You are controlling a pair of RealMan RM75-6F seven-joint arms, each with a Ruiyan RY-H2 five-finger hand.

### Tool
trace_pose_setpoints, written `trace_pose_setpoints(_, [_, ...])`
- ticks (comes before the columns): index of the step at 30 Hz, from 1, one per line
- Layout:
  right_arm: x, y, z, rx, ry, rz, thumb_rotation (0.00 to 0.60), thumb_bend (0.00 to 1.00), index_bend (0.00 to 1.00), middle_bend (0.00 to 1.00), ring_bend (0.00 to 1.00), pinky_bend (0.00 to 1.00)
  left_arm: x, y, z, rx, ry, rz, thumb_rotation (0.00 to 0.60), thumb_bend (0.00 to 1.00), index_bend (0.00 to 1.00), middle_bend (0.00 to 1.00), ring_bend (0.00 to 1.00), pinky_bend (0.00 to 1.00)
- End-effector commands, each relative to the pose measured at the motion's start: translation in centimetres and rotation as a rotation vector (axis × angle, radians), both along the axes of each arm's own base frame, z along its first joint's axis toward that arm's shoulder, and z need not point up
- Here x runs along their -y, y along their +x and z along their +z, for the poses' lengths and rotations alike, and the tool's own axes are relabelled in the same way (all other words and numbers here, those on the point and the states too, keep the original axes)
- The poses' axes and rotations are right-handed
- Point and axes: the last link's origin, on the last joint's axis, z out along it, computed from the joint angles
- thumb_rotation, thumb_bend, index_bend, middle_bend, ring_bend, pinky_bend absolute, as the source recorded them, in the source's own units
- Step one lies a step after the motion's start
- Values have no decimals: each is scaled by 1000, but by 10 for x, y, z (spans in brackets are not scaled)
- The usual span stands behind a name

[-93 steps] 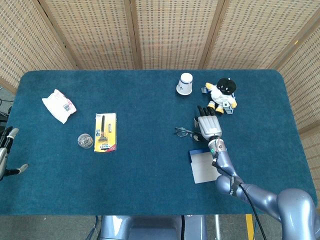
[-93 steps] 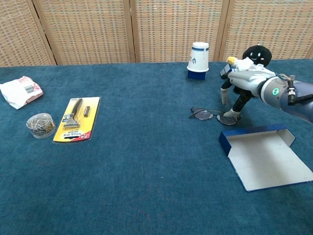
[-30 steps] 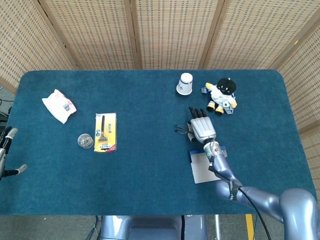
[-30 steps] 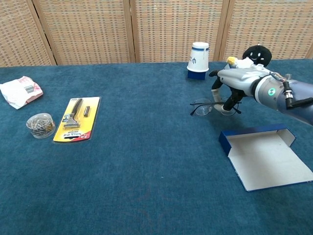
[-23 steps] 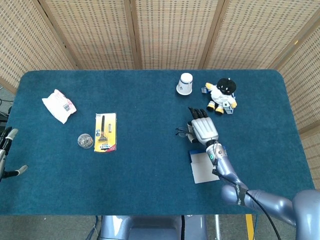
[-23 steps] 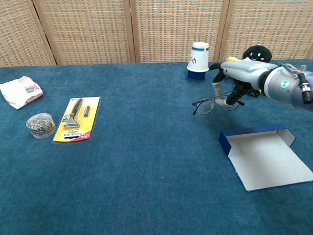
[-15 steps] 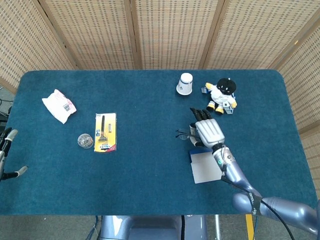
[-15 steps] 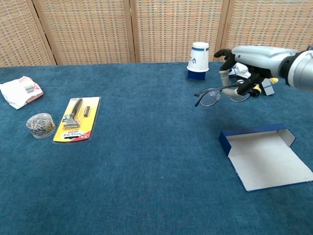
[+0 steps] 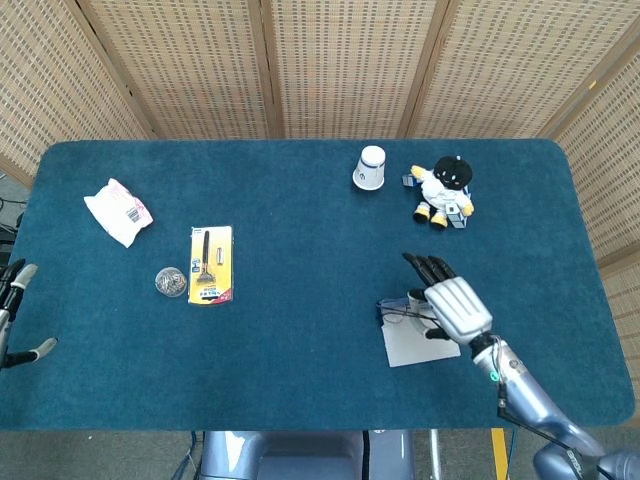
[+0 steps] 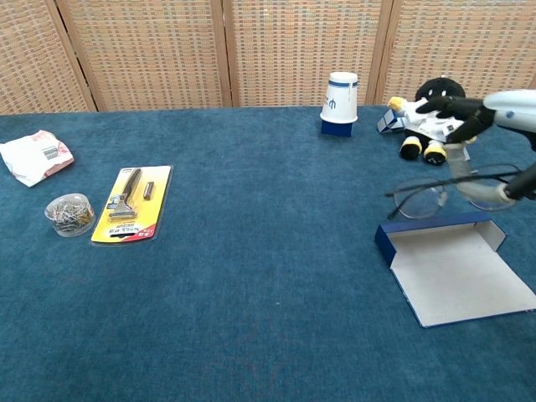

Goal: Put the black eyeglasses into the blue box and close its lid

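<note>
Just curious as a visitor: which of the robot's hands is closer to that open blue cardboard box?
The right hand, holding the black eyeglasses just above the open blue cardboard box. The left hand sits at the table's far left edge.

The blue box (image 10: pixel 456 270) lies open, its inside bare. The black eyeglasses (image 10: pixel 452 194) hang just above its far wall. Behind stand the plush toy (image 10: pixel 431 117) and the paper cup (image 10: pixel 340 104). The worktop (image 10: pixel 268 276) left of the box holds a razor pack, a small clear tub and a white packet.
</note>
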Motion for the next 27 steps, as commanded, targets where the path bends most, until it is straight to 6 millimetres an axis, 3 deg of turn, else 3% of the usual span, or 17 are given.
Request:
trace_pose_setpoints(1, [-25, -42, 2, -52, 33, -37, 600, 569, 646, 1, 0, 62, 3, 2, -1, -5, 0, -10, 600, 0, 0, 0, 0, 0])
trace_pose_setpoints(4, [-37, -60, -5, -75, 58, -35, 600, 569, 646, 1, 0, 62, 6, 3, -2, -9, 2, -17, 600, 0, 0, 0, 0, 0])
trace_pose_setpoints(11, [-39, -70, -23, -99, 73, -16, 600, 569, 647, 3, 0, 62, 6, 4, -3, -13, 3, -16, 600, 0, 0, 0, 0, 0])
trace_pose_setpoints(17, [-34, -67, -41, -114, 85, 0, 600, 569, 646, 4, 0, 62, 4, 2, -3, -12, 3, -9, 600, 0, 0, 0, 0, 0])
trace_pose_setpoints(27, [-12, -54, -53, -133, 60, 6, 600, 569, 647, 4, 0, 62, 3, 1, -2, -9, 3, -1, 600, 0, 0, 0, 0, 0])
